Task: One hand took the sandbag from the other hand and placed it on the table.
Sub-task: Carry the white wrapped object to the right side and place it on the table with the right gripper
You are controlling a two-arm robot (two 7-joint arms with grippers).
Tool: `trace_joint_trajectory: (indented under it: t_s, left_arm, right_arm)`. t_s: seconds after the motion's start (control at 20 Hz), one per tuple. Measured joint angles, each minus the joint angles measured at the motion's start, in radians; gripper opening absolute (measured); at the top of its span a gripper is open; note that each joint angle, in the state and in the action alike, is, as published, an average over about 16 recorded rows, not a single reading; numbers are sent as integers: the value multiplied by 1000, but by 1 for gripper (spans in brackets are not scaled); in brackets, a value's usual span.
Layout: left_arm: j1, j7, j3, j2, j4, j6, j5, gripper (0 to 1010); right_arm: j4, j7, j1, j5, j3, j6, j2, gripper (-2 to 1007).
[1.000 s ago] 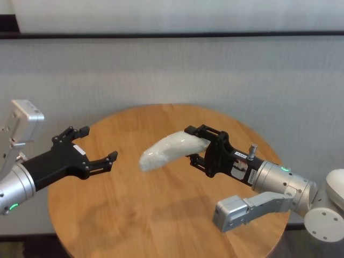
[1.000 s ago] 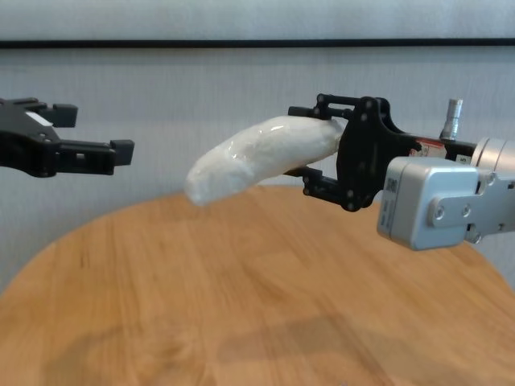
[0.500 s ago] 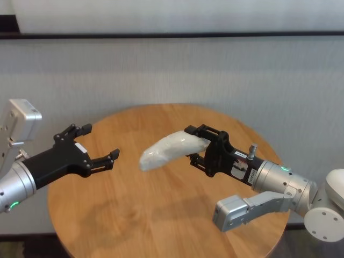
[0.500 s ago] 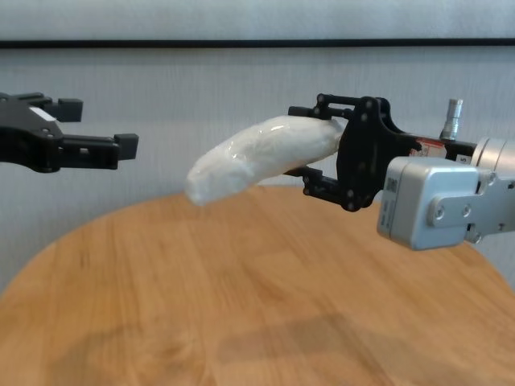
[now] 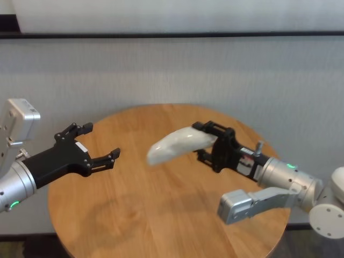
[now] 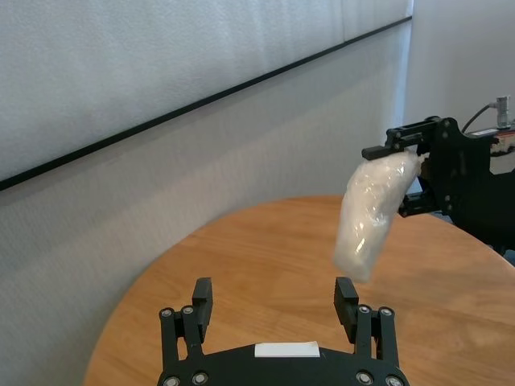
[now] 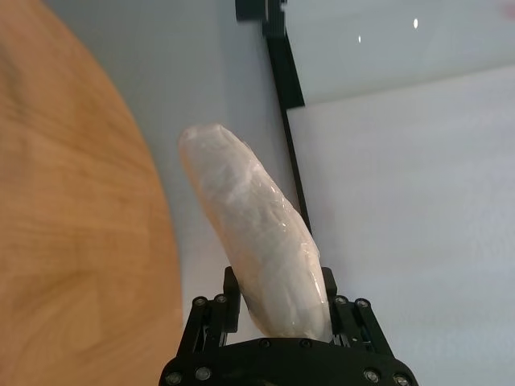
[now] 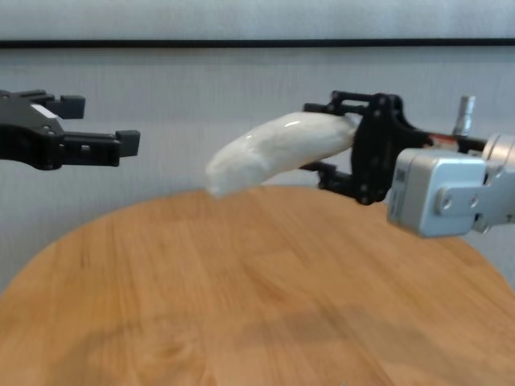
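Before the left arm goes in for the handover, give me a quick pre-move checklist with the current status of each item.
1. Right pincer clamped on the white shiny plastic sandbag: ok, pinched at one end.
2. Sandbag clear of the round wooden table: ok, held in the air above it.
3. Left pincer open to receive: ok, fingers spread and empty.
4. Free end of the sandbag pointing toward the left pincer: ok.
5. Gap between left pincer and sandbag: not ok for grasping yet, they are apart.
6. Firmness of the right pincer's hold: cannot tell.
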Motion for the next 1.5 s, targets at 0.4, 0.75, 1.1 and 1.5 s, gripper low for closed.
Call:
trace_joint_trajectory:
  t_s: [0.4, 0.75, 1.1, 1.5]
  left_arm:
    - [-3, -5, 2, -1, 5, -8, -3, 1000]
    - [-4, -7, 2, -1, 7, -11, -3, 1000]
    - [-4, -9, 3, -2, 8, -13, -4, 1000]
    - [-5, -9, 3, -2, 9, -13, -5, 999]
  right_arm:
    - [47, 33, 8, 41, 48, 52, 10, 542]
    - [108, 74, 19, 93, 95, 109, 0, 542]
    - [190, 88, 42, 110, 115, 150, -26, 542]
    - [312, 83, 90, 81, 97, 174, -63, 542]
